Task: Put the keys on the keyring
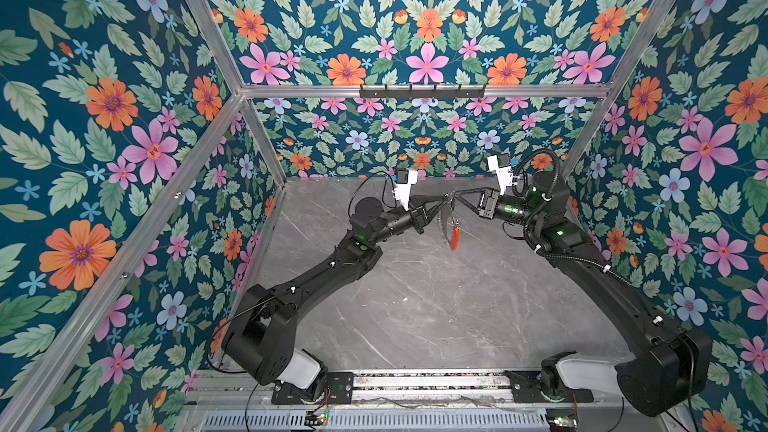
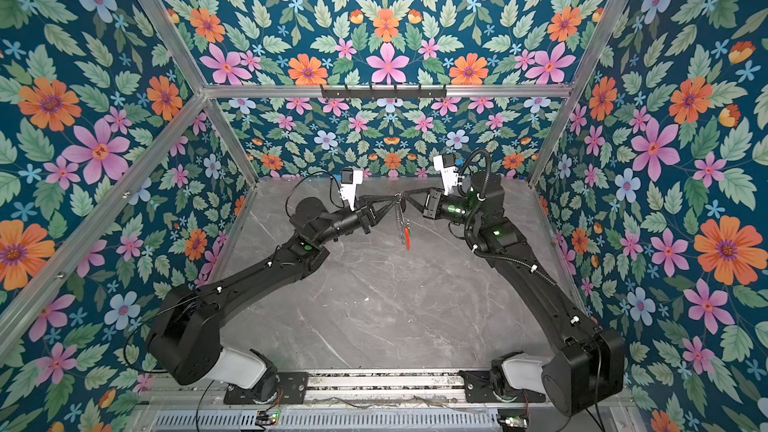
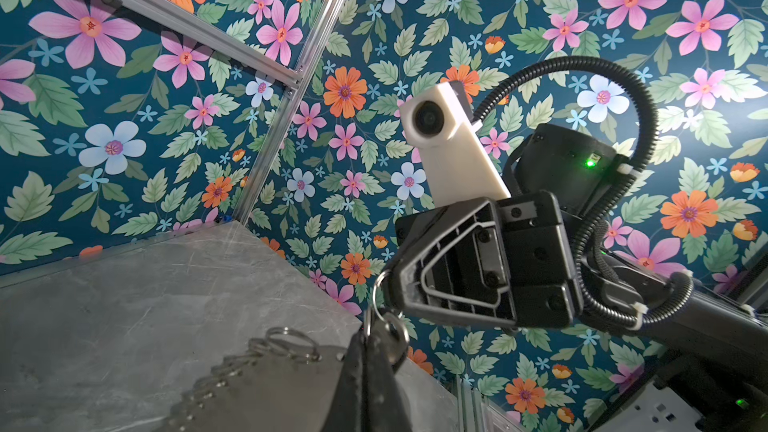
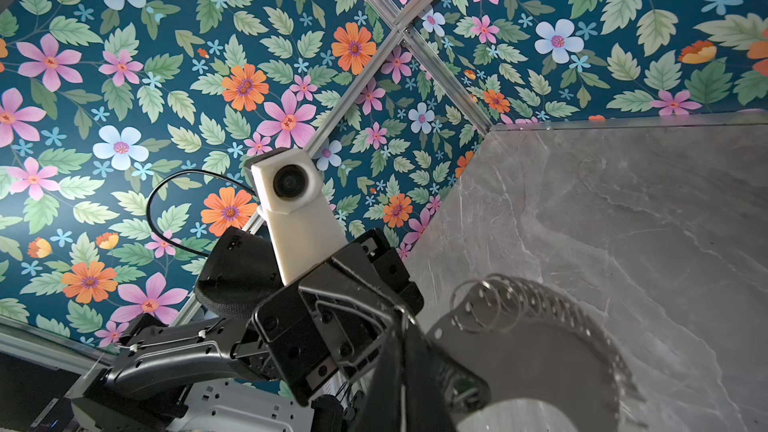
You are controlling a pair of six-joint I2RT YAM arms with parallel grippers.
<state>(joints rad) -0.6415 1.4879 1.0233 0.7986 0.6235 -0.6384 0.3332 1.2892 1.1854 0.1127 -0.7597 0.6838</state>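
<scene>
The keyring (image 1: 452, 231) hangs on edge above the grey table, its red-orange arc lowest. Both grippers meet at its top. My left gripper (image 1: 446, 199) is shut on the hoop's rim (image 3: 257, 388), beside its fringe of split rings (image 3: 291, 342). A small silver key (image 3: 395, 336) sits against its fingertips. A thin wire ring (image 3: 376, 290) runs from there to my right gripper (image 3: 395, 280). In the right wrist view my right gripper (image 4: 402, 367) is shut on that thin ring. A green-tagged key (image 4: 460, 387) shows just behind its fingers, against the hoop (image 4: 540, 347).
The marbled grey table (image 1: 415, 305) lies below the hanging hoop (image 2: 405, 229). Floral walls with aluminium rails close in the back and both sides. A black hook rack (image 1: 422, 91) is fixed to the back rail. Both arm bases stand at the front rail.
</scene>
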